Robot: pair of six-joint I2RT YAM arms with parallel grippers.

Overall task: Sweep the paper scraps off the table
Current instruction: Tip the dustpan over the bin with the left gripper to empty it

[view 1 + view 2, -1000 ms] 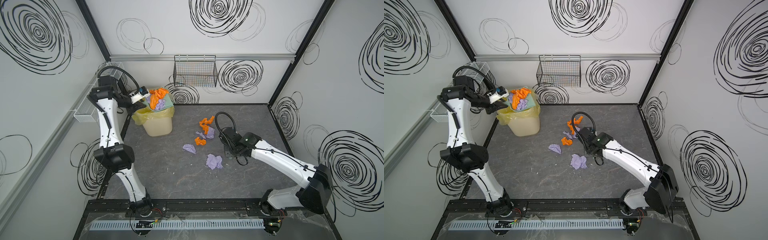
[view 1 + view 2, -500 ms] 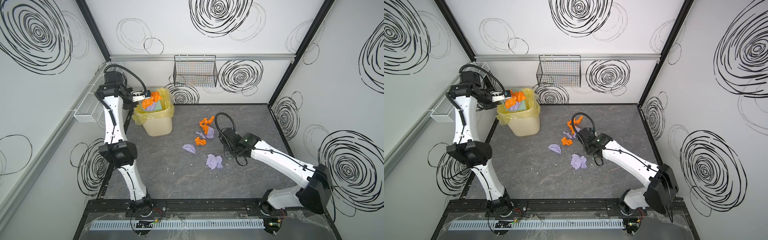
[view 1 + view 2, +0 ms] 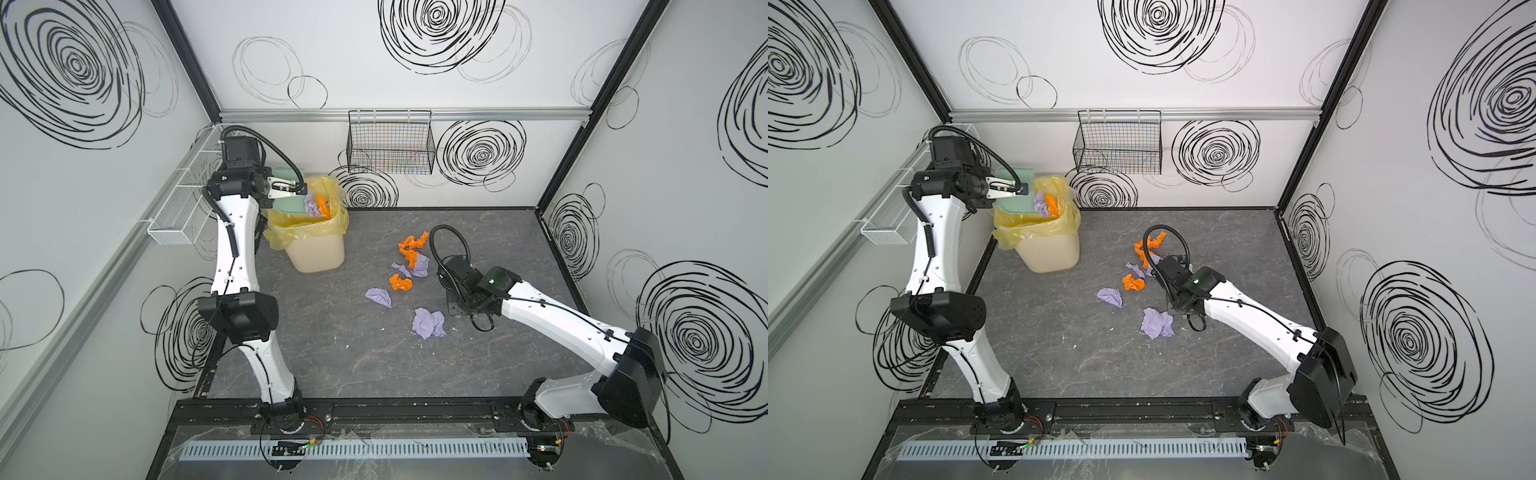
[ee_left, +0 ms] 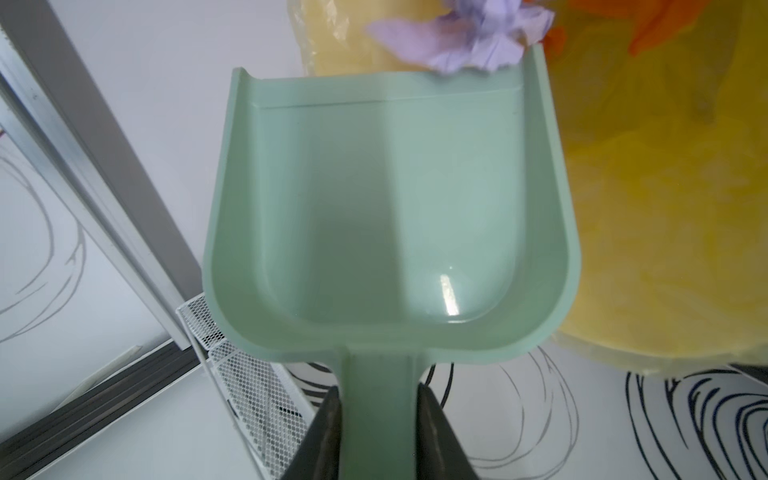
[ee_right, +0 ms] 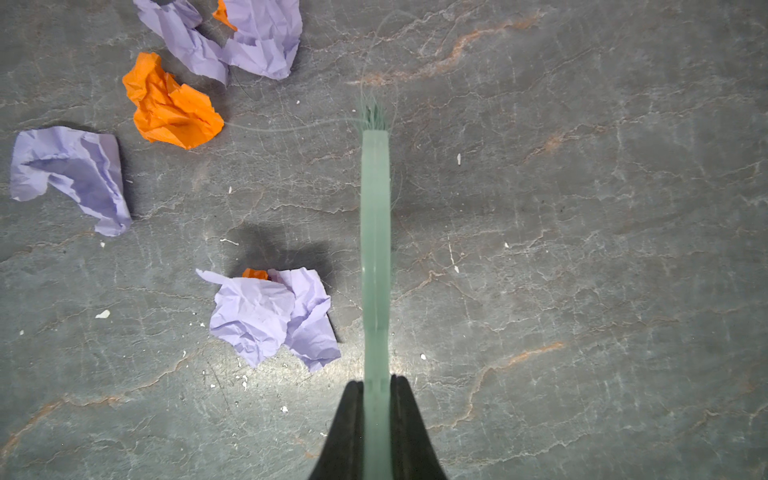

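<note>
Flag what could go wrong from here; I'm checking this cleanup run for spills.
A lavender scrap hangs at the lip of the dustpan, which the left gripper tilts over the bin; it might drop outside the yellow liner. The brush in the right gripper stands beside a lavender wad with no dustpan nearby; sweeping now could scatter it.

The grey table (image 3: 353,365) bears orange and lavender paper scraps (image 3: 428,323) near its middle (white crumbs (image 5: 102,314) too) and a bin (image 3: 318,254) in the far-left corner.
</note>
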